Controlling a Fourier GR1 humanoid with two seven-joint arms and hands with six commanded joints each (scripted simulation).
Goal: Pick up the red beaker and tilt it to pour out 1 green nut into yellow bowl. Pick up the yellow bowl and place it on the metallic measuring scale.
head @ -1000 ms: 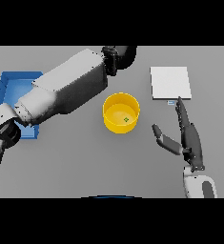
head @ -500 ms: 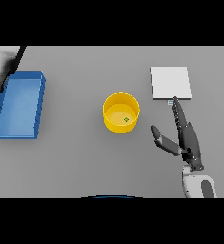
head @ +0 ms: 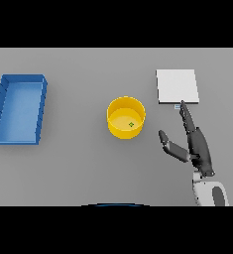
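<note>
Yellow bowl [head: 126, 117] sits upright near the table's middle, one green nut [head: 131, 124] lying on its floor. Pour looks done, judging by that. No red beaker in view.

My right hand [head: 195, 144] rests to the bowl's right, fingers straight and close together, thumb splayed out toward the bowl, holding nothing. Fingertips point up at the near edge of the metallic measuring scale [head: 177, 86] and reach about to it; whether they touch it I cannot tell. My left hand shows nowhere.

Handling, as I judge it: bowl looks rigid, thin-walled, light, with a smooth and probably slick wall. Straight sides, open top. Best hold is likely around the right-hand wall, thumb on one side and fingers on the other, or a pinch over the rim. Keep it level so the nut does not roll out. Too hard a side push on a light bowl would slide it off across the grey table [head: 78, 168].

Room: open table between my hand and the bowl. Scale is a flat, low square plate just up and right of the bowl, near it but apart; its raised edge needs clearing before setting down. Blue tray [head: 3, 99] lies well apart at far left, no obstacle.
</note>
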